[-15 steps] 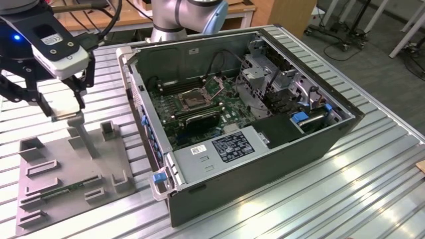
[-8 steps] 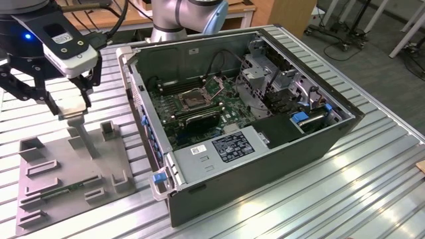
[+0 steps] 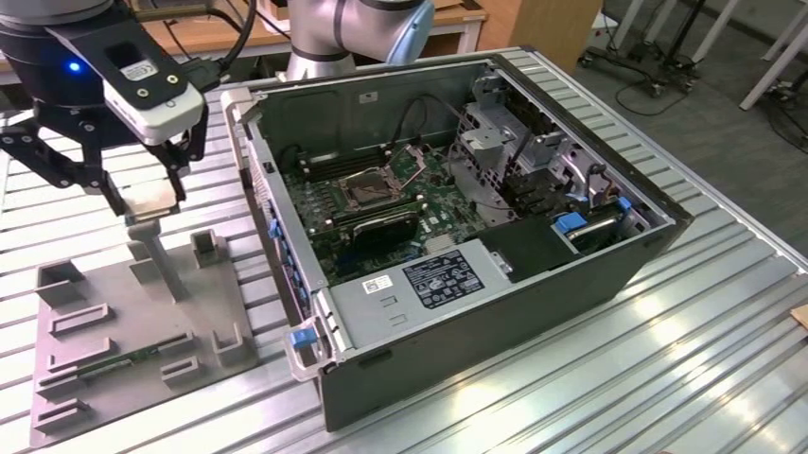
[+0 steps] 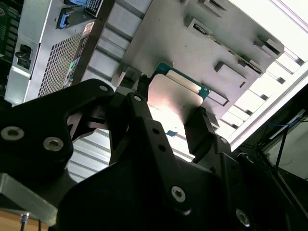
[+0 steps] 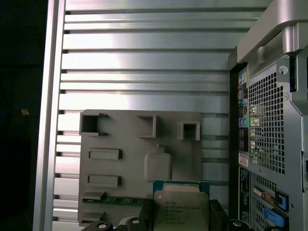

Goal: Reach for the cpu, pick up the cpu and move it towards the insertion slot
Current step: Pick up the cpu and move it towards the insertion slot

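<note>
Cpu [image 4: 178,96]: one, gripped in the tool [image 4: 171,108], lifted just above the grey fixture [image 3: 139,322], well apart from the slot [image 3: 370,189].
Handling: we judge it light, stiff and flat, with a slick metal lid and a fragile underside; the side edges are the safe hold.
Tool: closed on two opposite edges of the cpu.
Slot: one, on the board inside the open case [image 3: 505,312].
Fixture: one, on the counter [image 3: 707,312] beside the case; one green memory stick [image 5: 115,199] lies in it.

Jaws downward, in firm grip
</note>
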`<state>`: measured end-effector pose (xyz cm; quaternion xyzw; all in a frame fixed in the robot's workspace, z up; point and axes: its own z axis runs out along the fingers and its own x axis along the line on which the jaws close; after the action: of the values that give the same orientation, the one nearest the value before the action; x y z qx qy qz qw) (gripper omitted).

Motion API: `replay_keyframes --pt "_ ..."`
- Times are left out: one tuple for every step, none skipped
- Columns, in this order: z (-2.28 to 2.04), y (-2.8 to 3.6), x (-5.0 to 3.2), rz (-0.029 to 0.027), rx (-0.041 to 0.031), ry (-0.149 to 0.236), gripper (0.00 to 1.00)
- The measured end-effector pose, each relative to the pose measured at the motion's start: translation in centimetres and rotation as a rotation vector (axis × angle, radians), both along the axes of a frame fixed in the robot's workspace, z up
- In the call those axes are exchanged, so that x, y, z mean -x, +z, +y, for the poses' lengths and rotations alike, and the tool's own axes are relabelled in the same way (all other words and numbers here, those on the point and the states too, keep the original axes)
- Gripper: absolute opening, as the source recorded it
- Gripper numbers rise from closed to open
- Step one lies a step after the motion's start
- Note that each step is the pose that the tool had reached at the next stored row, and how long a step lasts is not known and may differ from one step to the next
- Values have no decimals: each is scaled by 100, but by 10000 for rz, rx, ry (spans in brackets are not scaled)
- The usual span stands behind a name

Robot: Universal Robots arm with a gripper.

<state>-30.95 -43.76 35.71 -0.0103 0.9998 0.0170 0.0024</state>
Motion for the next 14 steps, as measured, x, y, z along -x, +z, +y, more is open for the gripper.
replay_keyframes --pt "0 0 -9 0 1 0 54" --pt "0 0 -18 0 1 0 54" --pt "0 0 -29 0 0 0 54" --pt "0 0 -42 0 1 -1 54" --pt "0 0 -56 0 1 0 54" --pt "0 0 -72 0 0 -1 54" --pt "0 0 -90 1 1 -1 54" --pt "0 0 -109 1 0 -1 54" --pt "0 0 -130 1 1 -1 54" --pt "0 0 -149 1 1 -1 54" --pt "0 0 -169 1 1 0 54" --pt "0 0 -187 1 1 0 54" --pt "0 0 -205 0 0 0 54" --pt "0 0 -222 0 0 0 54"
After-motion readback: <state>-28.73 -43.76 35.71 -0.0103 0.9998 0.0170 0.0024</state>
